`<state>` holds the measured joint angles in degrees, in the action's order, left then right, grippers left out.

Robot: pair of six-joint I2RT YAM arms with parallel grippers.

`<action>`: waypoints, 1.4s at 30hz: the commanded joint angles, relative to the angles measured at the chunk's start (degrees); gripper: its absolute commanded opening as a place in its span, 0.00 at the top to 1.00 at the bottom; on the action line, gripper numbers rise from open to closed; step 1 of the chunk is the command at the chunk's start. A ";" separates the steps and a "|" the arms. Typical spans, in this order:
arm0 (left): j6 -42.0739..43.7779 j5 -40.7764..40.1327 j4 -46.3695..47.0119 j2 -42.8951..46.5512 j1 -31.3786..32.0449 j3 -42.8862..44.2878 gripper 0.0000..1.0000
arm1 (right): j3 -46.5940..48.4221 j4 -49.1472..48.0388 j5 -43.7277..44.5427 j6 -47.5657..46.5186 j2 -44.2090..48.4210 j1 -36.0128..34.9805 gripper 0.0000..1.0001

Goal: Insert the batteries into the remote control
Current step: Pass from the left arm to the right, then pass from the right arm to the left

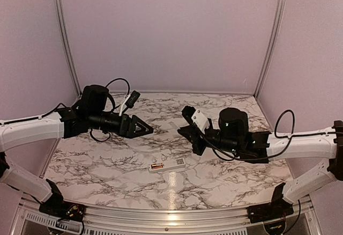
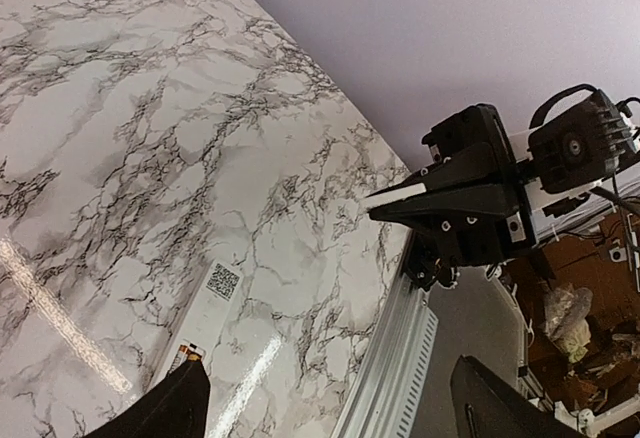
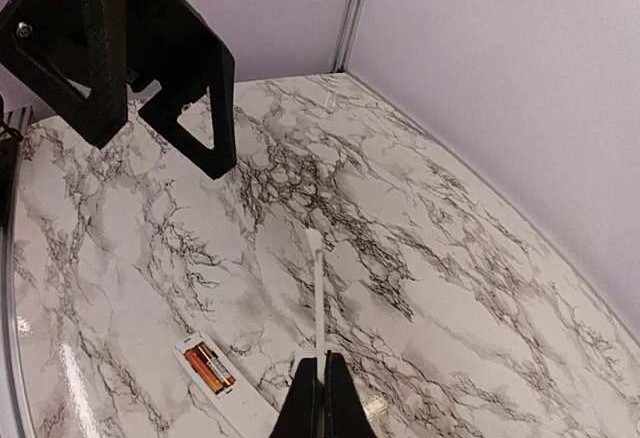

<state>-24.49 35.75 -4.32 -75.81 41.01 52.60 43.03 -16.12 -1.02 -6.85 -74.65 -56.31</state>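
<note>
With right gripper, pinching a thin white cover edge-on above the table's middle. With left gripper, hovering spread wide nearer the left edge. Lying flat by the near edge's middle: remote control, batteries side by side in its open compartment.

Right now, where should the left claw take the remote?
Pinch the remote across its two long edges near the label, coming straight down from above. It lies flat and thin, so only those edges give opposed faces, and that end keeps the open left claw off the exposed batteries. The right claw holds a white strip.
</note>
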 commanded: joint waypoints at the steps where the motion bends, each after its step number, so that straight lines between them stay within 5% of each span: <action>1: -10.78 8.80 10.21 0.55 -0.50 -2.89 0.14 | -2.33 -1.87 26.61 -12.86 -0.51 -6.07 1.00; 12: -27.24 12.27 23.83 -4.43 -0.43 -6.45 0.22 | -4.97 -21.78 45.81 -36.58 -9.78 -17.80 1.00; 22: -31.12 13.50 24.97 -9.24 0.17 -5.35 0.39 | -6.92 -33.58 49.69 -47.63 -13.69 -21.66 0.99; 34: -35.11 15.91 29.02 -13.69 2.31 -2.76 0.45 | -8.94 -47.78 53.22 -60.49 -20.30 -24.10 0.99; 42: -36.29 17.56 30.96 -16.95 4.27 -1.48 0.68 | -9.69 -58.38 54.89 -68.36 -24.91 -24.30 0.98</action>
<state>-60.29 51.57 24.01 -91.11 44.51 49.50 34.09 -65.58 52.01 -69.95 -97.89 -79.88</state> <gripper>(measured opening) 0.362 0.018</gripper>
